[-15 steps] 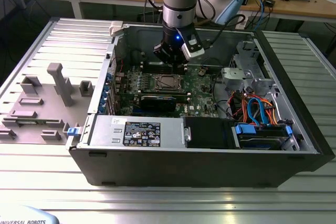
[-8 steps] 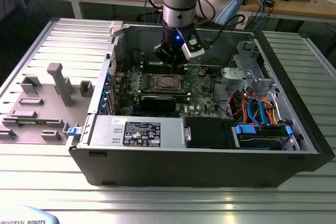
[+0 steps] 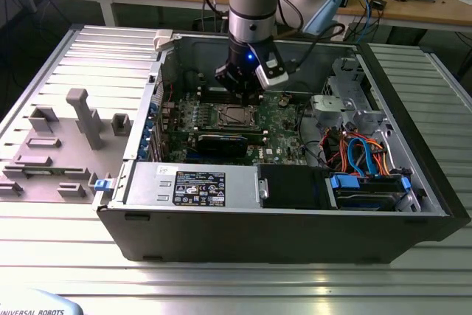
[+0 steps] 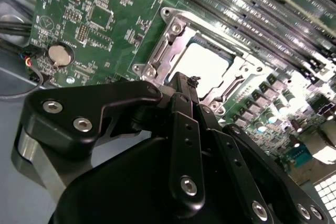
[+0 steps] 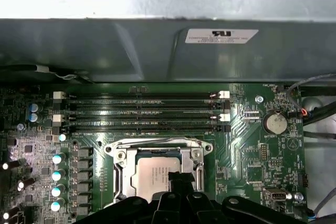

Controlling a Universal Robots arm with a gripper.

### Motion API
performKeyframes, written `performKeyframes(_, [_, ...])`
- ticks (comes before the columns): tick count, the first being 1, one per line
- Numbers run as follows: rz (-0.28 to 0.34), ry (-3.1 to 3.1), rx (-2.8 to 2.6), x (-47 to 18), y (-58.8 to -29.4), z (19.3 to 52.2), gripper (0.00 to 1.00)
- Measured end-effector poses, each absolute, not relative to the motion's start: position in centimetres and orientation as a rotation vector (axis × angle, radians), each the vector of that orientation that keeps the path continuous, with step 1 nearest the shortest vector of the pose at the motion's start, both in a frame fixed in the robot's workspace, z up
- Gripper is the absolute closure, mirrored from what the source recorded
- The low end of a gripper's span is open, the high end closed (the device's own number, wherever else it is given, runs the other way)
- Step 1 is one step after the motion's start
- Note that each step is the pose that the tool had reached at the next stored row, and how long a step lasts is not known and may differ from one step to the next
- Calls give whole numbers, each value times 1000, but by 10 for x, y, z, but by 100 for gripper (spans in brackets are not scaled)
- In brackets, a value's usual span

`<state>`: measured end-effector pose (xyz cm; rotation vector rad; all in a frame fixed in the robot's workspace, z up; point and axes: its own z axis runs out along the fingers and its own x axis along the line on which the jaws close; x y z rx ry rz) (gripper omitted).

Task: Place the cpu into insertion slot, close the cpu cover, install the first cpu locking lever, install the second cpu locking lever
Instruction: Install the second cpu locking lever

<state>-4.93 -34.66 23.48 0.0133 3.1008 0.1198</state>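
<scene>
One cpu [image 5: 155, 174], one pincer [image 5: 181, 178] above

We see a dull silver-grey metal cpu [image 5: 155, 173] (smooth, faintly reflective) framed by a bright bare-metal cpu cover [image 5: 119, 167], beneath a matt black end effector [image 4: 190, 85].

Counter [image 3: 221, 285]: ribbed grey metal surface; open computer case [image 3: 295, 234] lies directly on it; grey fixture blocks [image 3: 81, 116] stand on it toward the exterior view's left, beside the case.
</scene>
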Motion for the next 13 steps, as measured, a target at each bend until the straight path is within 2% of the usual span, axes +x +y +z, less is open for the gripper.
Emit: performKeyframes(13, [120, 3101, 13, -49, -352, 235, 89])
